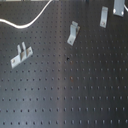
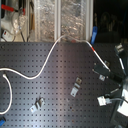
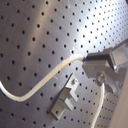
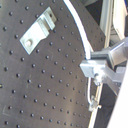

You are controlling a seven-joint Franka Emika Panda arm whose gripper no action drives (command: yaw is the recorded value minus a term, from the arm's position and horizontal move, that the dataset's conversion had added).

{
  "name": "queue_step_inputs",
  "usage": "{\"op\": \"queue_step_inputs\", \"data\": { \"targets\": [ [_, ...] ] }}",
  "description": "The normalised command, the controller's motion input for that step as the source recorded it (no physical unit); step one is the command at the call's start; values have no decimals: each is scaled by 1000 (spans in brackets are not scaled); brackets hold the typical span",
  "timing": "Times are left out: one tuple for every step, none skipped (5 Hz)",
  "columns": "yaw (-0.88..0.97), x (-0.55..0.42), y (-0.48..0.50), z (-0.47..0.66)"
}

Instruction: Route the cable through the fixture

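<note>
The white cable [image 2: 47, 62] snakes from the second exterior view's left edge, arcs up over the black perforated board and drops to the right, where my gripper [image 2: 105, 70] holds it. In both wrist views the metal fingers [image 3: 102, 61] are shut on the cable [image 3: 47, 80], which trails away across the board. The gripper [image 4: 95, 67] also pinches the cable [image 4: 80, 30] in the second wrist view. The fixture's small metal brackets [image 1: 73, 33] [image 1: 21, 55] stand on the board, apart from the cable. One bracket [image 3: 65, 97] lies close below the gripper. A cable loop [image 1: 25, 22] and several metal brackets show in the first exterior view.
Two more brackets [image 1: 103, 16] [image 1: 120, 6] stand at the first exterior view's top right. Clutter and foil-like panels [image 2: 60, 17] sit behind the board's far edge. The dark arm [image 2: 120, 97] fills the second exterior view's right side.
</note>
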Motion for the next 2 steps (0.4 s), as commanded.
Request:
{"op": "queue_step_inputs", "data": {
  "targets": [
    [-80,-16,-50,98],
    [0,6,-5,94]
  ]
}}
